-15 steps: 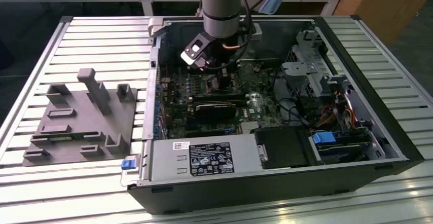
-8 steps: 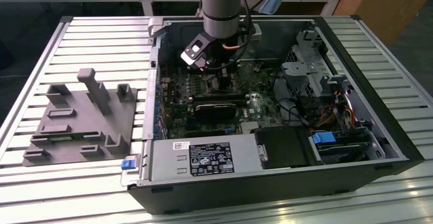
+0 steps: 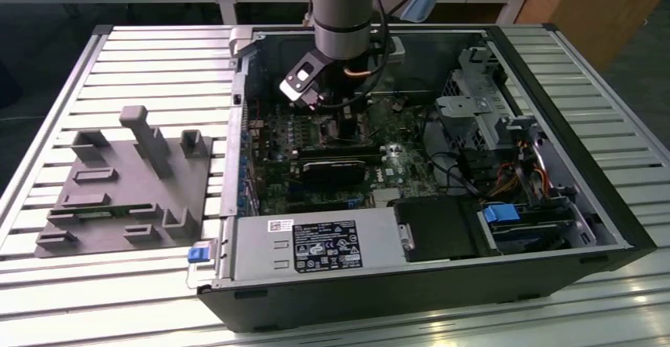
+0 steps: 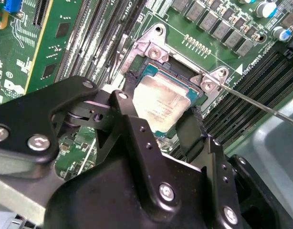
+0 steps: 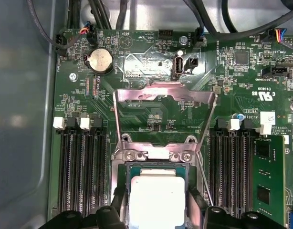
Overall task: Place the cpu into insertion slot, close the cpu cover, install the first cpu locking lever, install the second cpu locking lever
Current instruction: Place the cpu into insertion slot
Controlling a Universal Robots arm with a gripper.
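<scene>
Gripping state logged: cpu (image 4: 158, 107) between open gripper (image 4: 161, 101) fingers at insertion slot (image 4: 153, 51) | cpu cover (image 5: 165, 93) is raised open | arm (image 3: 344, 9) at upper centre, exterior view.

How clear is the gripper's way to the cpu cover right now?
Probably yes: the cpu cover stands swung open just past the insertion slot, with nothing between it and the gripper. And the gripper is open around the cpu, so it looks free.
</scene>
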